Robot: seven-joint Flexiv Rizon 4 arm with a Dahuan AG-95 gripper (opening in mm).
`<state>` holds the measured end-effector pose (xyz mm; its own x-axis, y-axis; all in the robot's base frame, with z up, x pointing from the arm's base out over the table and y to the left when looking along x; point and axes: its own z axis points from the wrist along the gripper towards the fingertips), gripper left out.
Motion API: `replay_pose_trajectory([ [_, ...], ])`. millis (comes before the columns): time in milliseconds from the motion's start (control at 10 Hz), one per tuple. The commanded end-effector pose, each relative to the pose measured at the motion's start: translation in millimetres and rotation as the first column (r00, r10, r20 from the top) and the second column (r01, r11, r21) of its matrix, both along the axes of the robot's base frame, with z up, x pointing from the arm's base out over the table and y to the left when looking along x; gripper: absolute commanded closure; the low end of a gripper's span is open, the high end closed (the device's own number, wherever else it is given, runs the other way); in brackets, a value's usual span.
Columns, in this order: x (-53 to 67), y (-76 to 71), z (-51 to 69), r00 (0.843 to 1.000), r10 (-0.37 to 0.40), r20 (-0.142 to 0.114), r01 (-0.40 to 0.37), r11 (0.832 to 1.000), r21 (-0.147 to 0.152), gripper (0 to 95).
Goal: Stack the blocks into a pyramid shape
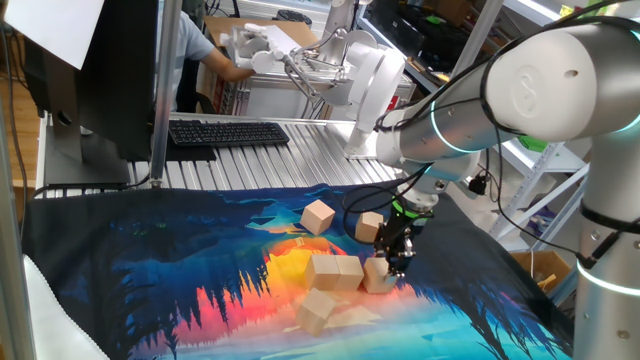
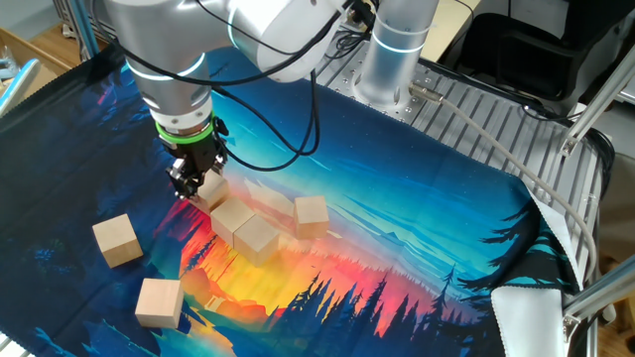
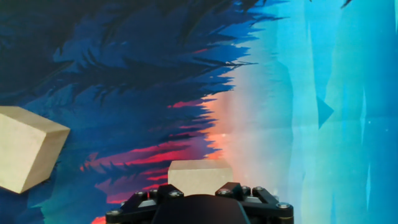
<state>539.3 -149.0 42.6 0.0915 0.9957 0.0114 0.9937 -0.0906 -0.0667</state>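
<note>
1. Wooden blocks of light tan, cube-shaped and so with no long axis, are seen scattered on a printed cloth (image 1: 150, 270) showing a blue forest and an orange sunset.
2. Two blocks (image 2: 245, 229) are set side by side, touching, in a short row near the middle of the cloth; the row runs diagonally in the other fixed view.
3. A third block (image 2: 311, 215) is placed just beside that row on its near side, its faces turned slightly off the row's line.
4. A block at the gripper (image 2: 210, 188) lies at the end of the row, resting on the cloth under the arm's tip.
5. The gripper (image 2: 191, 182) is pointed straight down over that block; its fingers are seen on either side of the block, partly apart, but contact cannot be confirmed, so whether the block is grasped cannot be told.
6. In the hand view, a block's pale top face (image 3: 200, 177) is seen just ahead of the black gripper body (image 3: 199, 208).
7. Two loose blocks (image 2: 117, 240) (image 2: 160, 302) lie well apart from the row, each turned at its own angle.
8. A black keyboard (image 1: 228, 132) is seen on the table beyond the cloth.
</note>
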Motion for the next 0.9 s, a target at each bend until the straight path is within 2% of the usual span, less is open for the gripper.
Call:
replay_pose_trajectory([
  [100, -0.1, 1.0, -1.3, 1.0, -0.007, 0.014, 0.007, 1.0, 0.003, 95.0],
  [600, -0.3, 5.1, -8.1, 0.998, -0.028, 0.048, 0.027, 1.0, 0.012, 95.0],
  [900, 2.5, 10.0, -2.4, 0.998, -0.046, 0.053, 0.045, 0.999, 0.016, 95.0],
])
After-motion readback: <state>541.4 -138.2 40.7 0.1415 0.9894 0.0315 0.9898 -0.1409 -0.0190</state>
